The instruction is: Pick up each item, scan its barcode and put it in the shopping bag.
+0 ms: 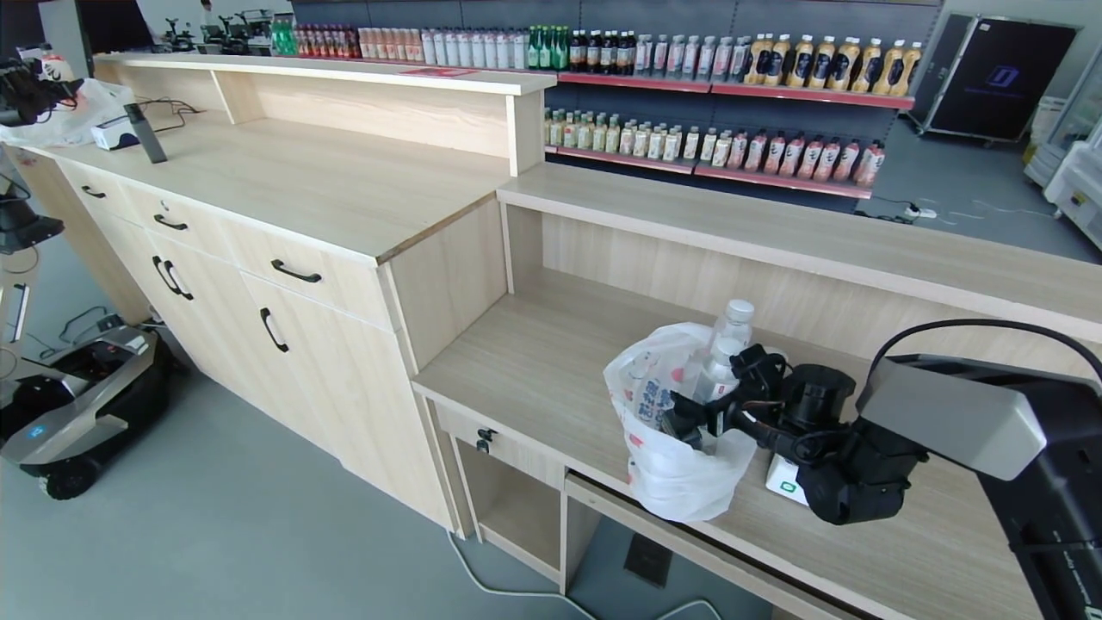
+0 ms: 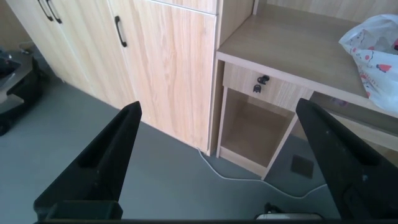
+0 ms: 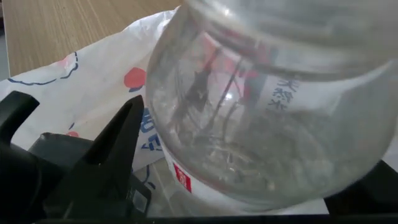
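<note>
**Right gripper is letting go of bottle in bag; backing away is next**

Right gripper is opening around a clear plastic bottle, with one finger at its side. The bottle's long axis is roughly upright, cap up, and its lower body is down inside the shopping bag. The bottle is already standing in the bag, so no sideways travel looks needed. The bag is white printed plastic, slumped, standing near the front edge of the lower counter.

A small white box lies just beside the bag on the robot's right, partly hidden by the wrist. A second bottle cap rises just behind this bottle; I cannot tell if that bottle is in the bag or behind it.

Left gripper has its jaws spread wide and holds nothing. It is higher than the lower counter, in front of the cabinet doors, well apart from the bag. The right arm is clearly the nearer one.

Judgement: the scan is likely done, and only backing the gripper away remains. The risk is the soft bag rim folding in.
</note>
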Available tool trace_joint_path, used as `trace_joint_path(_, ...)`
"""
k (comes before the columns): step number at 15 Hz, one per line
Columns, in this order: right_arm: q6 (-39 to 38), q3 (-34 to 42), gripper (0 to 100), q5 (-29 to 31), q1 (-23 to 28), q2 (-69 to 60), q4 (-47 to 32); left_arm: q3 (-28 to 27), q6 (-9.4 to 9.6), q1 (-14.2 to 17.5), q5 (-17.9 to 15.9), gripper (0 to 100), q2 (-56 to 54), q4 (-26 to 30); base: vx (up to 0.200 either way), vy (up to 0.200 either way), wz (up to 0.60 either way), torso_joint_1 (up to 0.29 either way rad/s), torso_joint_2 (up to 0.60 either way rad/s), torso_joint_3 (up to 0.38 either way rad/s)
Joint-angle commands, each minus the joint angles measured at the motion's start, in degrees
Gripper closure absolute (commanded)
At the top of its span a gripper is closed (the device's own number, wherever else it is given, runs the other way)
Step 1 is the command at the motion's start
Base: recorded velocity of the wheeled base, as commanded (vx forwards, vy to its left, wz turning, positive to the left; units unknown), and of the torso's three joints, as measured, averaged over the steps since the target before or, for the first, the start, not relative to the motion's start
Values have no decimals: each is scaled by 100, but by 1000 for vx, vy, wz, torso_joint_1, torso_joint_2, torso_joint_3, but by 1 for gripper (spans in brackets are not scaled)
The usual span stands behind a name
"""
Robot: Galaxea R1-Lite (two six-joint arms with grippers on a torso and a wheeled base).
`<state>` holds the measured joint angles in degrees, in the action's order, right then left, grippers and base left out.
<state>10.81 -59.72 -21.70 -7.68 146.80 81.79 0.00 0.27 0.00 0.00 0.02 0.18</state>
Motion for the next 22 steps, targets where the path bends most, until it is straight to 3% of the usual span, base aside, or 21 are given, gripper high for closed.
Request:
trace_joint_path(1,-35,4,0,-19,3,-231,-5,0,0,0,0,0,-2,-1,0,0,0,0,0,0)
trace_joint_path(7,-106,532,0,-502,12,-1277,-207,0,0,0,0,0,-2,-1,0,0,0,0,0,0)
trace_joint_path(12,-106,734,0,-511,12,-1962,-374,0,0,0,0,0,-2,-1,0,0,0,0,0,0)
trace_joint_path(15,9,1077,0,-405,74,-3008,-1007,0,0,0,0,0,-2,-1,0,0,0,0,0,0)
trace_joint_path(18,958,1964,0,-36,513,-4300,-1701,0,0,0,0,0,-2,-1,0,0,0,0,0,0)
trace_joint_path(21,1054,2167,0,-10,865,-5091,-1947,0,0,0,0,0,-2,-1,0,0,0,0,0,0)
trace_joint_path(22,1441,2131,0,25,1155,-5381,-2220,0,0,0,0,0,-2,-1,0,0,0,0,0,0)
